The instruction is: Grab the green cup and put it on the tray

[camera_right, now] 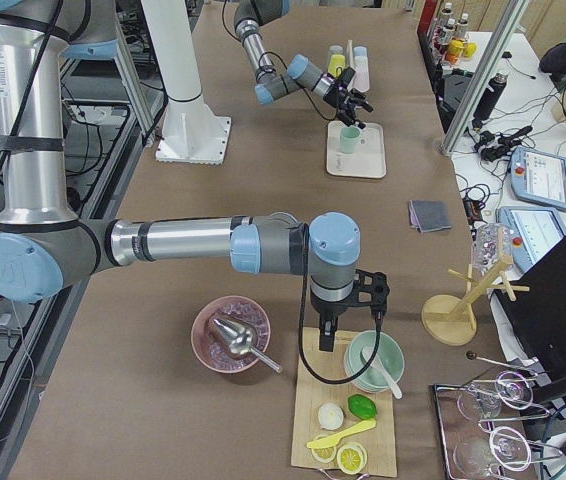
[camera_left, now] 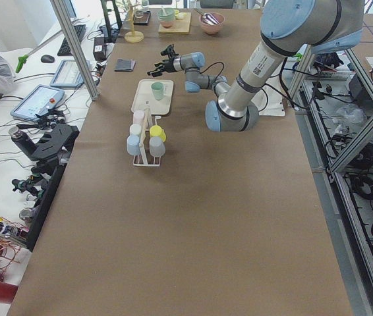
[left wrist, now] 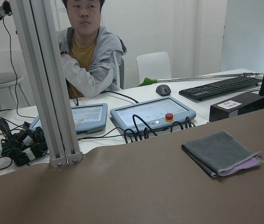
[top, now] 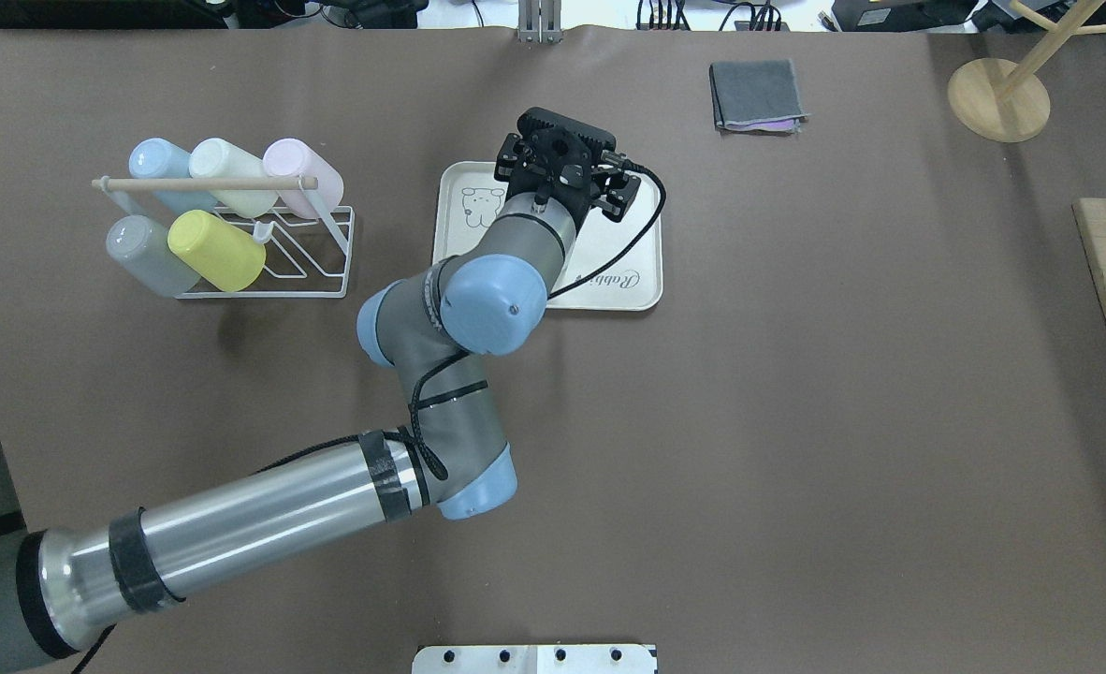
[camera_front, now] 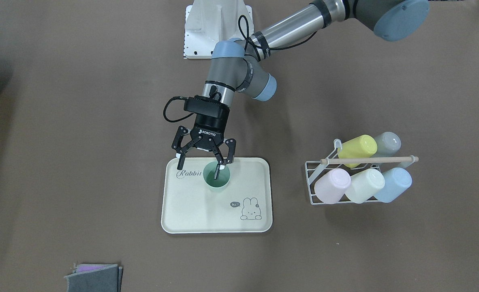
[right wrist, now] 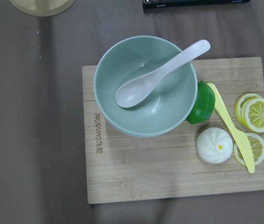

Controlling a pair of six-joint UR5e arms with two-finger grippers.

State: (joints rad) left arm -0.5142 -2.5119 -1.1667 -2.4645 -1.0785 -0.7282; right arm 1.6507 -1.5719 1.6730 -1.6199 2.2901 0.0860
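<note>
**Release, then clear the cup**

The green cup (camera_front: 217, 183) stands upright on the tray (camera_front: 191, 211), beside its script (camera_front: 189, 173). The left gripper (camera_front: 199, 167) is spread wide, its fingertips well above the rim. I judge a straight vertical lift safest, so nothing tips it.

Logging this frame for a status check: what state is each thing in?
green cup: upright on the tray, ungripped.
tray: flat, holding the cup.
left gripper: open, above the cup.
right gripper: open.
rack cups: lying on their sides.
cloth: folded.
</note>
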